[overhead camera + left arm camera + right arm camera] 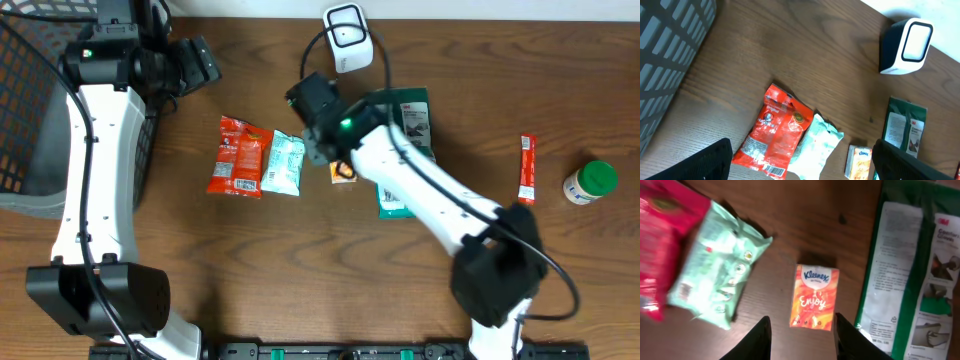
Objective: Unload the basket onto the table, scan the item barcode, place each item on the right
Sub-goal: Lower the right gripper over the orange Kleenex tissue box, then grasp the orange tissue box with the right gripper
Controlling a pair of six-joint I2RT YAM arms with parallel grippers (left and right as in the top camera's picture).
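The white barcode scanner [347, 38] stands at the back of the table, also in the left wrist view as the scanner [907, 45]. An orange Kleenex tissue pack [815, 296] lies flat on the wood. My right gripper [801, 319] hovers over its near end, open, both fingers apart and holding nothing. From overhead the right gripper [335, 155] is just above the pack [343, 172]. My left gripper [802, 162] is open and empty, high over the red snack packet [777, 132], whose barcode faces up, and the mint wipes packet [819, 145].
A green 3M package [412, 120] lies under the right arm. A red stick sachet [526, 168] and a green-lidded bottle [590, 182] sit at the right. A dark wire basket [30, 100] fills the left edge.
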